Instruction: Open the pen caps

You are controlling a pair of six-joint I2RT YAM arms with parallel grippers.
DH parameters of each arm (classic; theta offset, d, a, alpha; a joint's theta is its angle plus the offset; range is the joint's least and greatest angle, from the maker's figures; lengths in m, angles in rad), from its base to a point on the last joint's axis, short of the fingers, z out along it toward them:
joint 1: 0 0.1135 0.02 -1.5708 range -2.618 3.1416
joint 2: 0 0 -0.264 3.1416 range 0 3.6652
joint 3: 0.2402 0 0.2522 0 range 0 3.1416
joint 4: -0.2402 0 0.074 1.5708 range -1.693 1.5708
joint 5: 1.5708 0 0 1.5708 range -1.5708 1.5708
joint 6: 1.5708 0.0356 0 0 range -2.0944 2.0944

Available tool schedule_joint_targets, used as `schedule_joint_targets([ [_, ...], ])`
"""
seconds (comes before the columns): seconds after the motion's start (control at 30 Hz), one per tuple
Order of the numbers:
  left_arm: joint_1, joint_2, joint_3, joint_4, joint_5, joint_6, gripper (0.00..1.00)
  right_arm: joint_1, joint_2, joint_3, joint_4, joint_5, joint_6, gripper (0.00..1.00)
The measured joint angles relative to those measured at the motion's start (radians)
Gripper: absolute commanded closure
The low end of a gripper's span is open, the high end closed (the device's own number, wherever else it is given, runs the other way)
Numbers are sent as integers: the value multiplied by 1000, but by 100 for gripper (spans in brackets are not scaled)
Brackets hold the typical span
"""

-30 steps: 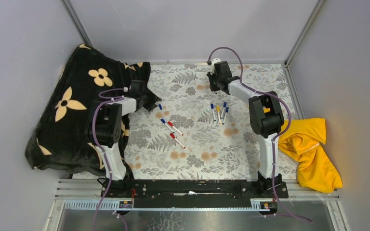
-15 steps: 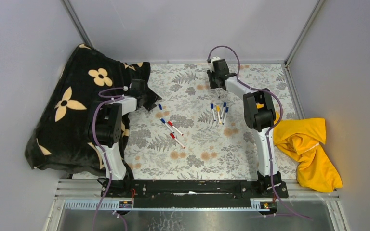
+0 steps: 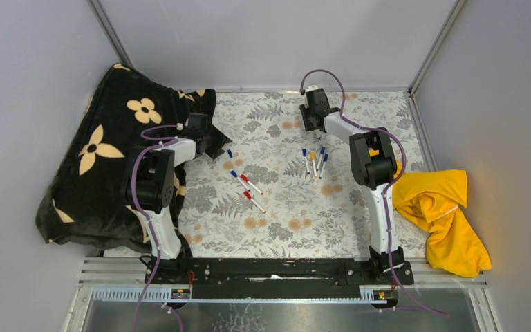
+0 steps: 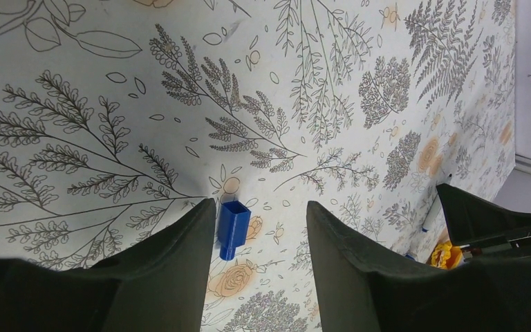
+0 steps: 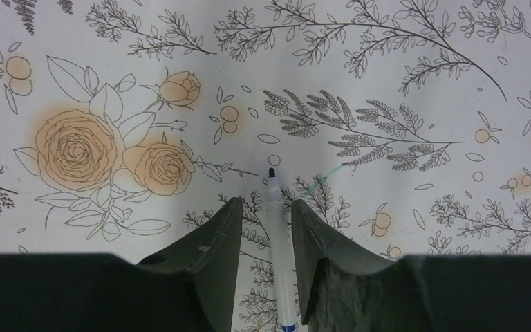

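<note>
A loose blue pen cap (image 4: 234, 225) lies on the floral mat (image 4: 318, 83), just inside the left finger of my left gripper (image 4: 261, 207), which stands open around it without touching. In the top view that cap (image 3: 229, 153) sits beside the left gripper (image 3: 214, 145). My right gripper (image 5: 265, 204) is open at the mat's far side. An uncapped white pen (image 5: 278, 256) with a dark tip lies between its jaws, a gap on its left. Capped pens lie in two groups: blue and yellow ones (image 3: 315, 162) and blue and red ones (image 3: 247, 187).
A black cloth with cream flowers (image 3: 97, 159) is heaped along the left, right behind the left gripper. A yellow cloth (image 3: 442, 214) lies partly over the mat's right edge. Grey walls close in the back and sides. A faint teal ink mark (image 5: 316, 183) is near the pen tip.
The right gripper has sunk toward the mat at the far side and its jaws have spread apart around the white pen. The left arm has hardly moved.
</note>
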Motion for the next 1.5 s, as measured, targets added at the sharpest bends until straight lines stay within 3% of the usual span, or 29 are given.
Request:
schedule_joint_targets([
  [0.17,0,-1,-1,0,0,0,42,0,-10,-18,-2,19,1,82],
  [0.63,-1,-30,-7,1,0,0,42,0,-10,65,-113,29,68,87],
  [0.93,-4,-52,-35,1,0,-2,42,0,19,195,-170,25,143,85],
  [1.5,-13,-56,-46,1,0,-3,41,2,58,145,-174,16,208,63],
])
